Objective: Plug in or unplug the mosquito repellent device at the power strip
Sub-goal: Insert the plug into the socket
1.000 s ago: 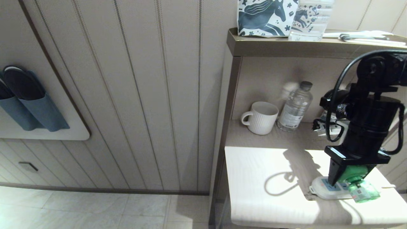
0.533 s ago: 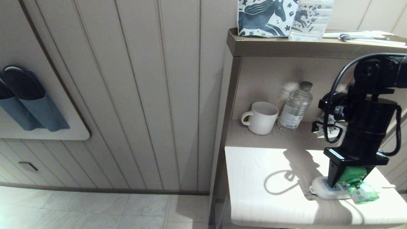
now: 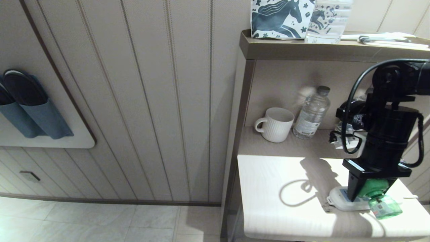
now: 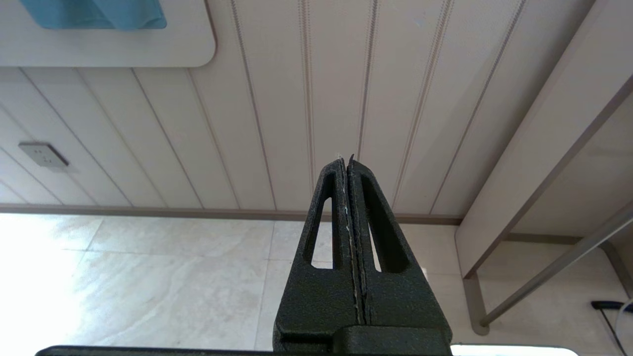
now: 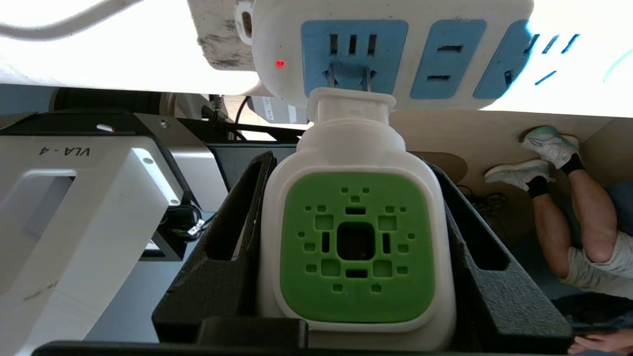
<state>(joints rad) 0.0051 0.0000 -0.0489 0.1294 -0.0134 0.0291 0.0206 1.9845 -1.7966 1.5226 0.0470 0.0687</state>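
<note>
Right wrist view looks straight along the right gripper (image 5: 356, 257) at the mosquito repellent device (image 5: 356, 247), whose white body with its square green perforated face sits squarely between the two black fingers (image 5: 232, 237), one pressed against each flank, so the hand is partly closed and clamped on the device. Ahead of the fingertips the device narrows to a white neck from which two metal prongs reach the nearest light-blue socket face of the power strip (image 5: 395, 44); a short stretch of bare prong shows between neck and socket, so the plug is not seated flush. A small red light glows on the strip just beside that socket, and two more blue faces follow along the bar. From the head view, the right gripper (image 3: 369, 193) points down over the end of the power strip (image 3: 339, 200), which lies flat on the sunlit lower shelf (image 3: 285, 201), with the mosquito repellent device (image 3: 381, 200) directly under the hand and its translucent green bottle jutting out to the side past the fingers. Farther back on the shelf stand a white mug (image 3: 275, 124) and a clear water bottle (image 3: 312, 112), well apart from the strip. Off to the side, the left gripper (image 4: 348, 168) hangs above the tiled floor (image 4: 148, 287) with its fingers pressed together and nothing between them.
</note>
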